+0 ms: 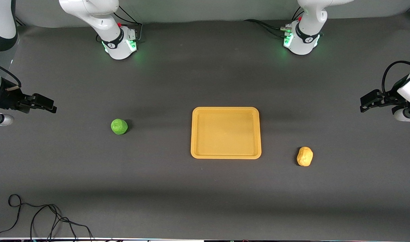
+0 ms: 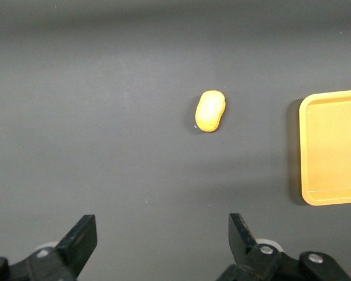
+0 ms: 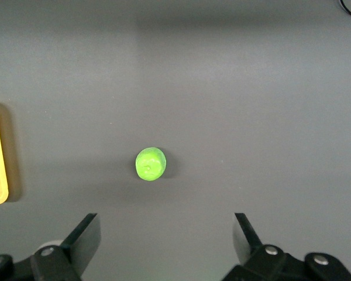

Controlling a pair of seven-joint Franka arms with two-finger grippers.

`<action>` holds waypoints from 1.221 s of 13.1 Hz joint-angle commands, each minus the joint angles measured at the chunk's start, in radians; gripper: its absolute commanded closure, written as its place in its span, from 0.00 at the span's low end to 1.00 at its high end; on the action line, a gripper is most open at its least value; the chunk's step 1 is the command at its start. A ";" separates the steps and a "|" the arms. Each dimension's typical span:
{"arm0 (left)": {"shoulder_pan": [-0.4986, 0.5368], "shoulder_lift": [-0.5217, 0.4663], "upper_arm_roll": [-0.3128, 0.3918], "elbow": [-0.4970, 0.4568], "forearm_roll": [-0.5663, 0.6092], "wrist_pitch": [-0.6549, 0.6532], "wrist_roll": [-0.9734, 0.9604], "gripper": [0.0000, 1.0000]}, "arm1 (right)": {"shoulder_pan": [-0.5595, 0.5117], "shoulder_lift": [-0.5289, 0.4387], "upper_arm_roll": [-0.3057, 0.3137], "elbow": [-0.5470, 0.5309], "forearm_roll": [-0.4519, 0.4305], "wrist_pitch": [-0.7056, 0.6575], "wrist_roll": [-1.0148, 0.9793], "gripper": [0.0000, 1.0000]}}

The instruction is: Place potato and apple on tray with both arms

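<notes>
Nothing is placed yet: the tray (image 1: 226, 111) is bare, the apple (image 1: 119, 126) and potato (image 1: 304, 156) lie beside it on the tabletop (image 1: 205, 188). The left pincer (image 2: 162, 237) and right pincer (image 3: 167, 234) are held wide apart, gripping nothing.

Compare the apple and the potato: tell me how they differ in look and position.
The apple is bright green and round; the potato is yellow-tan, oval and lumpy. The apple lies toward the right arm's end of the table, the potato toward the left arm's end, with the tray between them. The potato lies nearer the front camera than the apple. Both are small, rest on the table off the tray, and neither is gripped.
</notes>
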 commanded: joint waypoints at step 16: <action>-0.025 0.041 -0.001 -0.258 -0.105 0.313 -0.002 0.00 | 0.035 -0.158 0.016 -0.212 -0.001 0.071 -0.017 0.00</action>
